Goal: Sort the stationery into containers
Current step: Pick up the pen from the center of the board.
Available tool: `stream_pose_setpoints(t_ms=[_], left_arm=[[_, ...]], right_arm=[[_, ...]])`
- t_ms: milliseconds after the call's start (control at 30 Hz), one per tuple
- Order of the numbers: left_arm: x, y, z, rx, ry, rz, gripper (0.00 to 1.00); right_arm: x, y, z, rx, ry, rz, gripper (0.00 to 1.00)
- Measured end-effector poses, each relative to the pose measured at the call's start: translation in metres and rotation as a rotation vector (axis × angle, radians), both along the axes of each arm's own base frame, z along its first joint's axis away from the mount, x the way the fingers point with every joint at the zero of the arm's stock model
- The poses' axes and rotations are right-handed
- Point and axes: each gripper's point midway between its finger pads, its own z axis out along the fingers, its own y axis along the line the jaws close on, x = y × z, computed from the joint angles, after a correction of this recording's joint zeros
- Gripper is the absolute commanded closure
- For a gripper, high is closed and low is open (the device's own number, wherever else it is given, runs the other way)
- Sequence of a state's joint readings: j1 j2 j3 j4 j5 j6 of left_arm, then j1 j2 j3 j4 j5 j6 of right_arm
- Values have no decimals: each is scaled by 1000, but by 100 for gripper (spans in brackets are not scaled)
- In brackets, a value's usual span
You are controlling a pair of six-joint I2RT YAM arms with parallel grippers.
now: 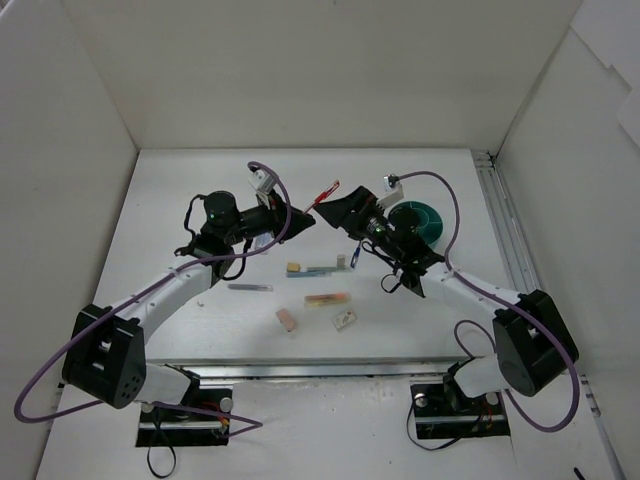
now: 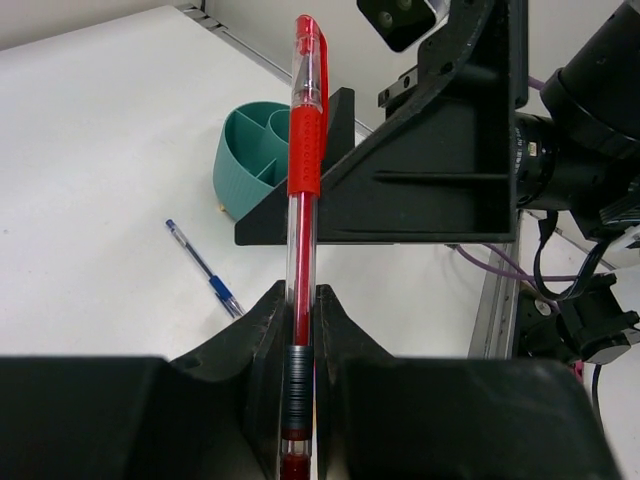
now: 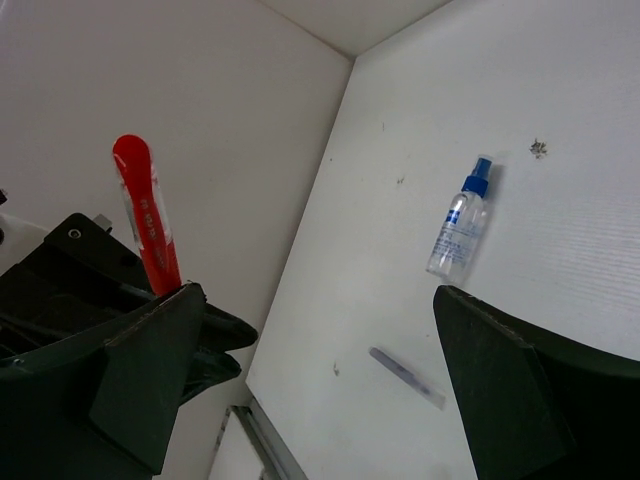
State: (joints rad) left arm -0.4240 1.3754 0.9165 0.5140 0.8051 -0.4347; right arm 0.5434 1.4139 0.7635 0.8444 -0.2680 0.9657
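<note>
Pen [image 2: 303,150] clamped in left end effector [image 2: 298,320], right end effector [image 3: 315,300] spread alongside.

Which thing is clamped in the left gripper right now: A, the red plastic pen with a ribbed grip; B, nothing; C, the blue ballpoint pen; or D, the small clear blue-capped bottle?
A: in the left wrist view the red plastic pen stands pinched between the closed fingers of the left gripper.
</note>
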Motion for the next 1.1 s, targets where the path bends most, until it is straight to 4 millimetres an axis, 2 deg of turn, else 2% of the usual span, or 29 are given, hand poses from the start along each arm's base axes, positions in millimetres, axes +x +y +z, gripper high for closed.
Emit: stream_pose_setpoints(t_ms=[167, 467, 567, 667, 700, 767, 800, 867, 900, 967, 1000, 1033, 1100], left_arm=[[0, 2, -8, 3, 26, 26, 100], [3, 6, -9, -8, 53, 51, 100], [2, 5, -8, -12, 52, 43, 100], [0, 4, -8, -13, 54, 33, 100], [0, 4, -8, -13, 54, 30, 100], [-1, 4, -8, -12, 55, 26, 100], [-1, 3, -9, -11, 56, 24, 100], [-3, 2, -10, -9, 61, 20, 100], [-3, 2, -11, -7, 65, 20, 100], [-4, 2, -12, -3, 72, 17, 100], [-4, 2, -13, -2, 74, 16, 100], [-4, 2, -14, 2, 79, 16, 100], [-8, 0, -18, 9, 89, -5, 99]], right_arm=[[-12, -8, 3, -6, -34, 13, 3], [-16, -22, 40, 6, -169, 0, 3], [-10, -18, 45, 8, -176, 5, 8], [3, -7, 53, 16, -183, 22, 16], [8, -3, 55, 19, -185, 26, 26], [15, 2, 54, 18, -180, 29, 39], [17, 4, 52, 18, -176, 30, 52], [19, 8, 50, 13, -171, 33, 65], [20, 8, 49, 10, -172, 33, 76], [20, 9, 49, 4, -177, 29, 86], [20, 9, 49, 5, -178, 24, 96], [19, 10, 52, 16, -178, 27, 100], [16, 11, 58, 27, -190, 28, 100]])
